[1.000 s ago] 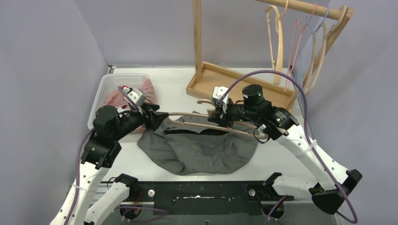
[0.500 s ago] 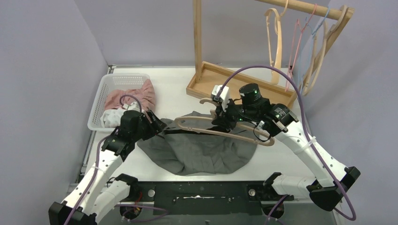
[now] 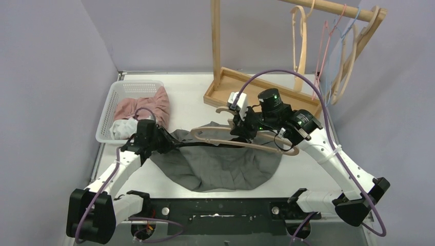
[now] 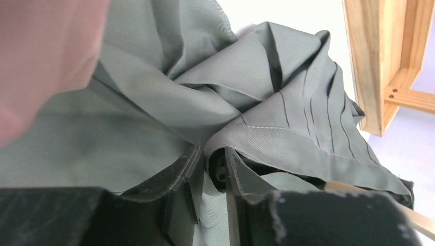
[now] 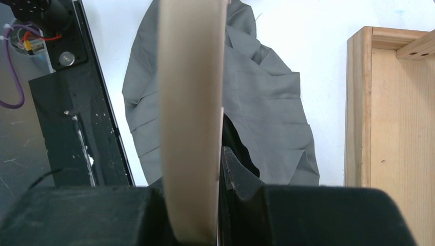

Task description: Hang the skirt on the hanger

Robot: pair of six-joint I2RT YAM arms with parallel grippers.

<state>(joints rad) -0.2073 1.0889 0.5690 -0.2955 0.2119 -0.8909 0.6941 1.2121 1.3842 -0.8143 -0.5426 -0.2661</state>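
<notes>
A grey skirt (image 3: 220, 164) lies crumpled on the white table in front of the arms. My left gripper (image 3: 166, 142) is shut on the skirt's waistband at its left edge; in the left wrist view the folded fabric (image 4: 267, 118) is pinched between the two fingers (image 4: 187, 169). My right gripper (image 3: 240, 128) is shut on a wooden hanger (image 3: 241, 141) and holds it flat just above the skirt's top edge. In the right wrist view the hanger's pale bar (image 5: 191, 102) fills the jaws, with the skirt (image 5: 267, 113) below.
A white basket (image 3: 119, 100) with pink and white clothes stands at the back left. A wooden rack (image 3: 256, 92) with a tray base stands at the back, with several hangers (image 3: 302, 46) on its rail at the upper right. The black base rail (image 3: 220, 210) runs along the near edge.
My left arm has dropped low toward the table and its gripper has moved onto the skirt's left waistband. The right gripper has kept the hanger in nearly the same place.
</notes>
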